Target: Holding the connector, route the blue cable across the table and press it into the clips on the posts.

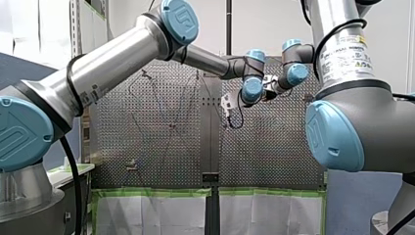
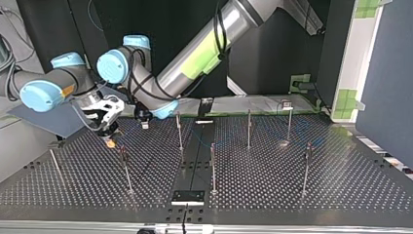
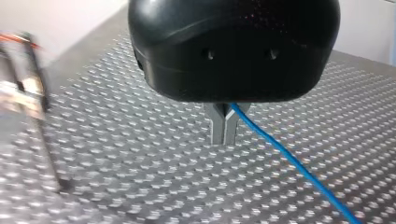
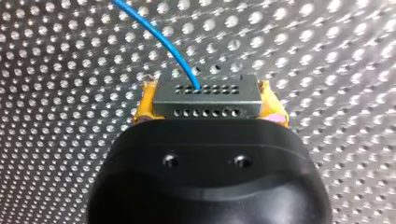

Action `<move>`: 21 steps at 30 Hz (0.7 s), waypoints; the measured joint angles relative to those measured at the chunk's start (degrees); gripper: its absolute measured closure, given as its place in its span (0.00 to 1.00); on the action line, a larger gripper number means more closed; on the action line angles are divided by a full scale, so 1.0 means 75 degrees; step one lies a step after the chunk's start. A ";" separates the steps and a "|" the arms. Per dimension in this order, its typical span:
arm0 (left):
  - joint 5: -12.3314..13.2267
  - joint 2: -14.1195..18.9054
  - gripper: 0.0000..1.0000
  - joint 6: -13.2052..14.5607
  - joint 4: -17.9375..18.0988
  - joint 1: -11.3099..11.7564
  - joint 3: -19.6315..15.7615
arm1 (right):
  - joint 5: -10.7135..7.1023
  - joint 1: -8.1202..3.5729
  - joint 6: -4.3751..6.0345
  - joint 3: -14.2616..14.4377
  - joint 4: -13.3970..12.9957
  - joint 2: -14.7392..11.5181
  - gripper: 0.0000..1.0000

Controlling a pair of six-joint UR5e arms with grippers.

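This looks like the routing well under way. My right pincer [image 4: 208, 105] is clamped on the grey connector [image 4: 208, 95] between its yellow pads [image 4: 144, 106], and the blue cable [image 4: 154, 32] leaves the connector's face and runs off over the bench [image 2: 341, 185]. My left pincer [image 3: 225, 128] has its metal fingers nipped narrowly on the same cable, which trails away slack ahead of it. Both pincers hang close together above the half of the bench at the top view's left, short of that side edge. The posts [image 2: 179, 129] stand upright nearby, one just beside the left pincer and another nearer the camera-side edge. Their clips are too small to read, so I cannot tell which already hold cable. I judge the next move to be carrying the cable to the nearest post and pressing it down into the clip. That would need both arms travelling together so the span neither sags nor tugs the connector. Room is tight between the two wrists. The open lanes between posts toward the opposite side edge look freer.
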 joint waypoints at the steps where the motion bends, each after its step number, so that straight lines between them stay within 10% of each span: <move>1: -0.0062 0.0085 1.00 -0.0001 -0.0053 -0.0010 0.0000 | -0.0018 -0.0003 -0.0001 0.0000 0.0020 -0.0042 1.00; 21: -0.0267 0.0882 1.00 0.0132 -0.0236 -0.0050 0.0000 | -0.0247 -0.0122 0.0063 -0.0086 0.0164 -0.0577 1.00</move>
